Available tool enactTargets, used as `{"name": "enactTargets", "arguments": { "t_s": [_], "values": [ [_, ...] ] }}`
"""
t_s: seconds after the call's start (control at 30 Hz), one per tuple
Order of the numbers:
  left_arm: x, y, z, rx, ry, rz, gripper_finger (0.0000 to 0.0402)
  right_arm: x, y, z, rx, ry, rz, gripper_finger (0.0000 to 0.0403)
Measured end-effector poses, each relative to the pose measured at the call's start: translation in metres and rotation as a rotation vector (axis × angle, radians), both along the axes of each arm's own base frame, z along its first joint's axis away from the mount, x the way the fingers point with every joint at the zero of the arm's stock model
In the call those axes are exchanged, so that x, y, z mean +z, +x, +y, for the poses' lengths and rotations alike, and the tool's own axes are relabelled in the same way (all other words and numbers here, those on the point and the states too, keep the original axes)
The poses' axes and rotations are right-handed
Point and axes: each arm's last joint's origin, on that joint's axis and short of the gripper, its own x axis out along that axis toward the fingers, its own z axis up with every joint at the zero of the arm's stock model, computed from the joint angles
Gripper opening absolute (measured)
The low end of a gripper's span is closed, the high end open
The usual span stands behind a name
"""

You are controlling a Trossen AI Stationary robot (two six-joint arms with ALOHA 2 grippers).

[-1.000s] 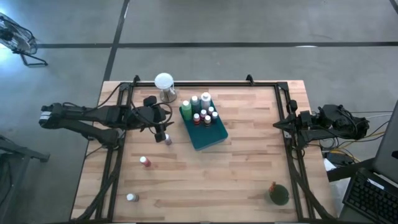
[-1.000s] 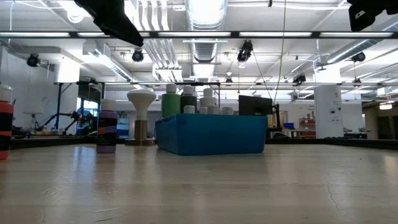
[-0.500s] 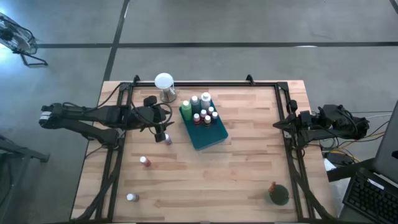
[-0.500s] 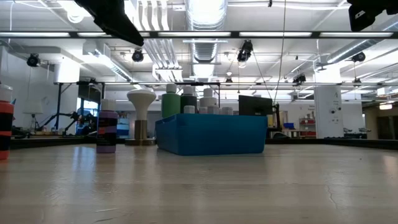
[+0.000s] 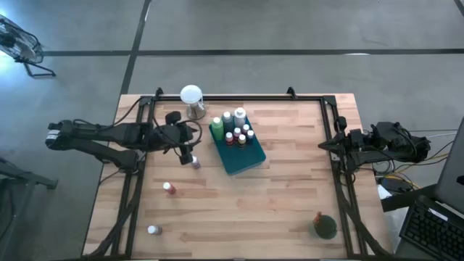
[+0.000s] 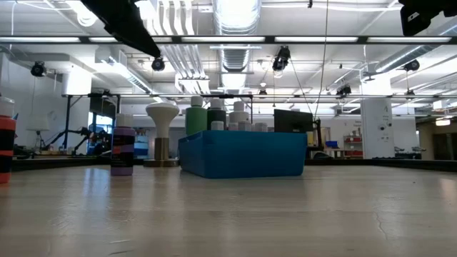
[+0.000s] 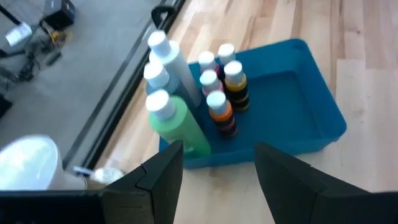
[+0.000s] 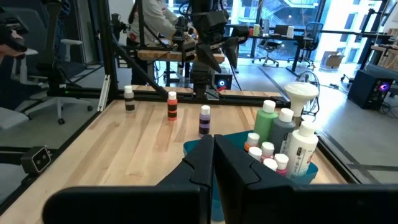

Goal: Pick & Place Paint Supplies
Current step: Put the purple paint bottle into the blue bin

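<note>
A teal tray (image 5: 247,157) lies at the table's middle, with several white-capped bottles (image 5: 232,129) standing in its far end; the left wrist view shows these bottles (image 7: 211,99) too. Three bottles stand loose on the wood: a purple one (image 5: 195,163), a red one (image 5: 169,188) and a white-capped one (image 5: 153,230). My left gripper (image 5: 186,152) hovers open, high above the table beside the purple bottle, its fingers (image 7: 163,180) empty and facing the tray (image 7: 314,121). My right gripper (image 8: 213,163) waits shut at the table's right edge, raised and level.
A white globe on a metal base (image 5: 191,98) stands at the far edge to the left of the tray. A dark green round thing with an orange top (image 5: 324,226) sits near the front right corner. Black rails (image 5: 239,96) frame the table. Bare wood stretches between the tray and the right side.
</note>
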Motion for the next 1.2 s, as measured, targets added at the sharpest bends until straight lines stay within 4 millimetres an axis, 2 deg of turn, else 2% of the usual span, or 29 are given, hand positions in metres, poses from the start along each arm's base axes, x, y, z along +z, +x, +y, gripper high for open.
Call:
{"name": "enactTargets", "arguments": {
  "t_s": [0.2, 0.5, 0.77, 0.97, 1.2],
  "values": [
    [-0.003, -0.003, 0.000, 0.026, -0.041, 0.032, 0.0202, 0.000, 0.000, 0.000, 0.000, 0.000, 0.000, 0.0008],
    [0.005, -0.015, -0.003, 0.042, -0.141, 0.122, 0.0202, 0.000, 0.000, 0.000, 0.000, 0.000, 0.000, 0.0008],
    [-0.025, -0.029, -0.009, 0.179, -0.235, 0.274, 0.0202, 0.000, 0.000, 0.000, 0.000, 0.000, 0.000, 0.0008],
    [-0.036, -0.029, -0.015, 0.043, -0.317, 0.354, 0.0202, 0.000, 0.000, 0.000, 0.001, 0.000, 0.000, 0.0008],
    [-0.033, -0.015, 0.001, -0.031, -0.499, 0.454, 0.0202, 0.000, 0.000, 0.000, 0.000, 0.000, 0.000, 0.0008]
  ]
}}
